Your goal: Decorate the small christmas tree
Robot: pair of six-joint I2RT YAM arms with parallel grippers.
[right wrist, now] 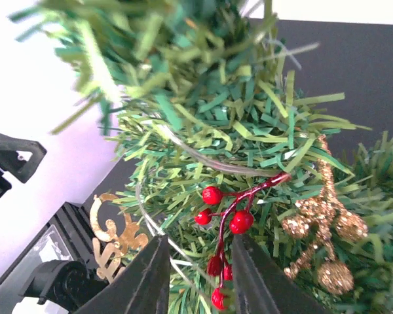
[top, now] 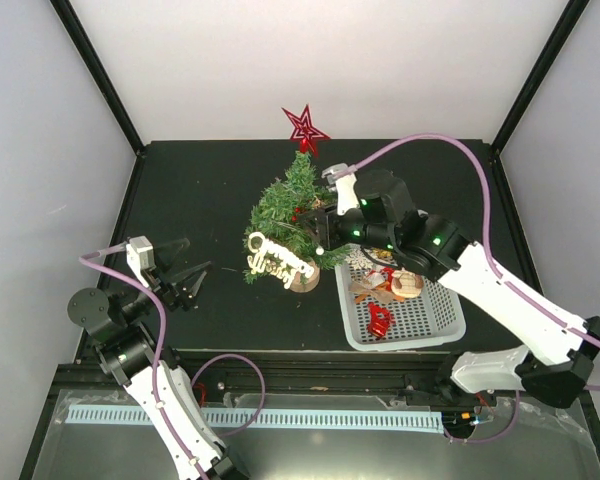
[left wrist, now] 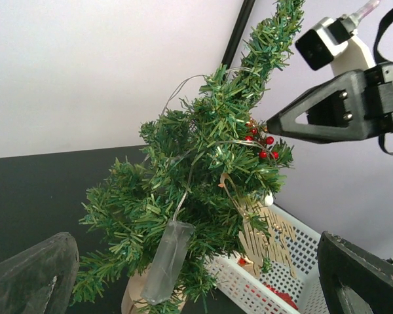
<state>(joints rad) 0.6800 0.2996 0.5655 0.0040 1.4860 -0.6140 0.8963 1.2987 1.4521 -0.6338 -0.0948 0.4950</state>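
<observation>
The small christmas tree [top: 285,215] stands at the table's middle on a wooden disc [top: 306,279], with a red star [top: 305,128] on top and a gold word sign [top: 277,258] hanging low. My right gripper [top: 318,232] is pushed into its right side. In the right wrist view its jaws [right wrist: 200,275] stand apart around a red berry sprig [right wrist: 229,219] stuck in the branches, beside a gold glitter sprig [right wrist: 321,222]. My left gripper [top: 185,275] hangs wide open and empty to the tree's left. The left wrist view shows the tree [left wrist: 196,190] and the berries [left wrist: 262,140].
A white basket [top: 400,343] holding red and wooden ornaments sits right of the tree, under the right arm. A wire light string with a clear battery pack [left wrist: 167,261] hangs on the tree. Black frame posts stand at the table's back corners.
</observation>
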